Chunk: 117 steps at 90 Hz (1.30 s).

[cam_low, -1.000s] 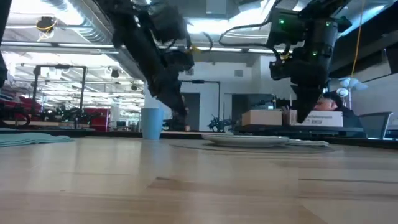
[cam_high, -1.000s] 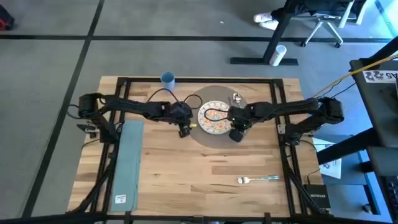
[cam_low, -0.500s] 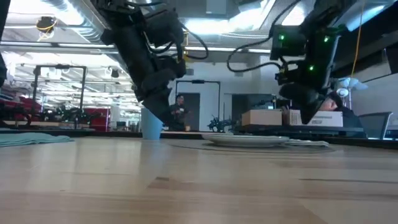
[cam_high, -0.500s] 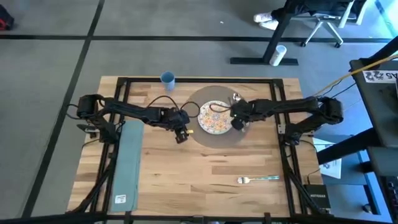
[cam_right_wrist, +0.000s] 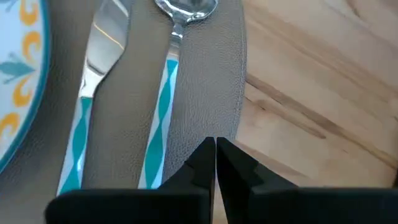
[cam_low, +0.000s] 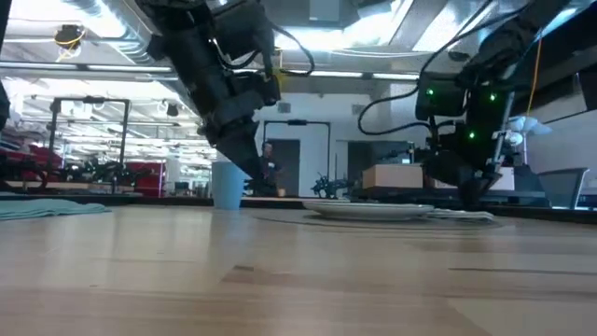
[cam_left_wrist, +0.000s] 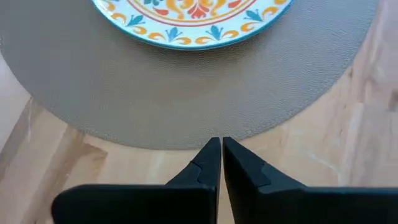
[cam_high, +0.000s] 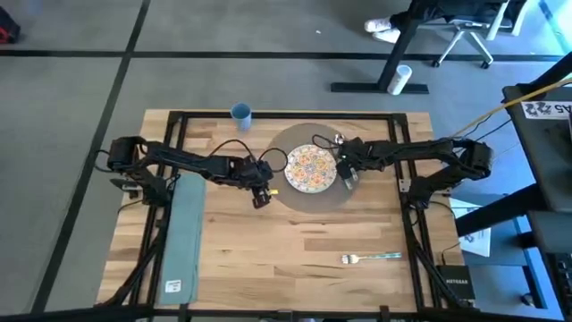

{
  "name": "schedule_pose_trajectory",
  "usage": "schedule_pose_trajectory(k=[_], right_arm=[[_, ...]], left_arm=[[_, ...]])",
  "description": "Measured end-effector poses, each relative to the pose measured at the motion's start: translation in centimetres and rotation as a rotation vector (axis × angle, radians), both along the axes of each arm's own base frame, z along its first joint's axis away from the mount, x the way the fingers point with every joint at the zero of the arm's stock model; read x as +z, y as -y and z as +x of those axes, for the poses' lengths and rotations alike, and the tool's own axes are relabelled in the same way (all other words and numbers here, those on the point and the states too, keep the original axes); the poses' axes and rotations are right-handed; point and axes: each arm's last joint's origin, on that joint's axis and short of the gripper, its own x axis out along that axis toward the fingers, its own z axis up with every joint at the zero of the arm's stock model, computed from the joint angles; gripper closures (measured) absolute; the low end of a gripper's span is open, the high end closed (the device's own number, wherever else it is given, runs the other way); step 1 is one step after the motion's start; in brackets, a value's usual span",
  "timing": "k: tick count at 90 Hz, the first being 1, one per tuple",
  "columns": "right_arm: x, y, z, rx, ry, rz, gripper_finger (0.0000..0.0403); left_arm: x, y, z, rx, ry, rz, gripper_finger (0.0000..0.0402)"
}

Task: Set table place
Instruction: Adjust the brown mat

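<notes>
Left of the placemat [cam_high: 311, 179] your napkin [cam_high: 181, 234] lies unplaced; left gripper [cam_left_wrist: 221, 163] at its edge, right gripper [cam_right_wrist: 215, 163] beside it: both closed, empty. Plate [cam_high: 310, 168], knife [cam_right_wrist: 87, 118], spoon [cam_right_wrist: 171, 74] sit on it; 1 fork [cam_high: 370, 258] remains.

Bright overhead light, blurred low foreground

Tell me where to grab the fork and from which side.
Grip the fork mid-handle from straight above, fingers closing across its width. It lies flat and alone on bare table, handle towards the right edge, clear of the placemat. The right gripper is the nearer one, probably.
</notes>
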Motion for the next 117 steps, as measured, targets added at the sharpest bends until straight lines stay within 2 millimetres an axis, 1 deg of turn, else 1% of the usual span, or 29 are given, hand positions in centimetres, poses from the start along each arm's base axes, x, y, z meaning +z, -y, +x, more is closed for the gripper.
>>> schedule_pose_trajectory(k=[19,31,47,63,71,86,117], right_arm=[[-0.7,-0.5,-0.5,0.01,0.004,0.073,0.0403],[-1.2,-0.8,-0.9,-0.018,0.021,0.12,0.0403],[-1.3,-2.2,-0.8,0.008,0.006,0.172,0.0403],[-1.0,-4.1,-0.5,0.011,0.051,0.262,0.0402],[-0.7,-4.8,-0.3,0.042,0.078,0.311,0.0402],[0.2,-4.9,0.1,0.043,0.085,0.37,0.0403],[0.8,-5.1,-0.8,0.024,0.022,0.4,0.0403]], left_arm=[[0.6,0.0,-0.2,0.001,0.018,0.001,0.0402],[1.0,0.0,-0.3,0.003,0.028,0.0,0.0402],[1.6,0.0,-0.5,0.014,0.05,-0.001,0.0402],[2.2,0.0,-0.7,0.022,0.073,0.004,0.0402],[2.3,0.0,-0.7,0.022,0.078,0.005,0.0402],[2.4,0.0,-0.8,0.022,0.076,0.004,0.0402],[2.4,0.1,-0.8,0.007,0.064,0.041,0.0402]])
